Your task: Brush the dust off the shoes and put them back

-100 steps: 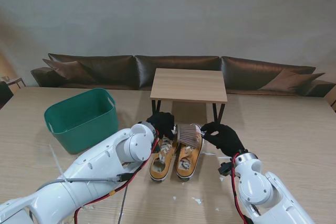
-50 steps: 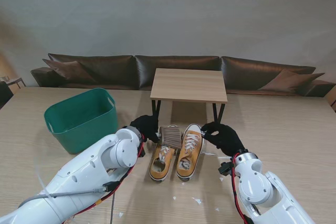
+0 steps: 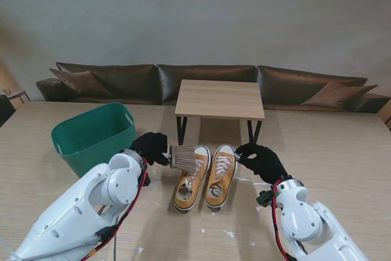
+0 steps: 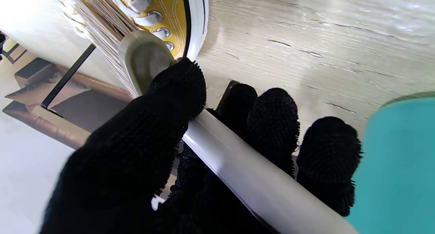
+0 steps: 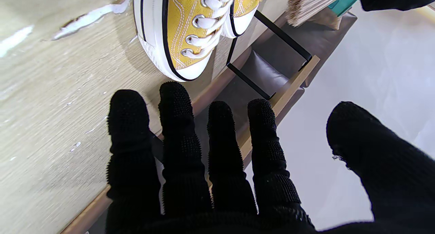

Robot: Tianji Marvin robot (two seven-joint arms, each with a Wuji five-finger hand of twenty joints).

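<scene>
Brushing yellow canvas sneakers (image 3: 204, 176)
Left robot hand (image 3: 151, 147) is gripping the grey-handled bristle brush (image 3: 183, 157); right robot hand (image 3: 261, 159) is resting released, fingers spread.

Looks like a living room or lounge, staged for trials. Long dark-brown leather sofa (image 3: 208, 80) with cushions (image 3: 79, 80) along a plain grey wall (image 3: 195, 10). Just in front of the sofa, a small wooden side table (image 3: 220, 98) on black metal legs. Nearer than the sofa, a broad pale wood-grain tabletop (image 3: 342, 151) carrying a green plastic tub (image 3: 95, 139) and yellow canvas sneakers (image 3: 204, 178), with white scraps (image 3: 229, 233) strewn about.
</scene>
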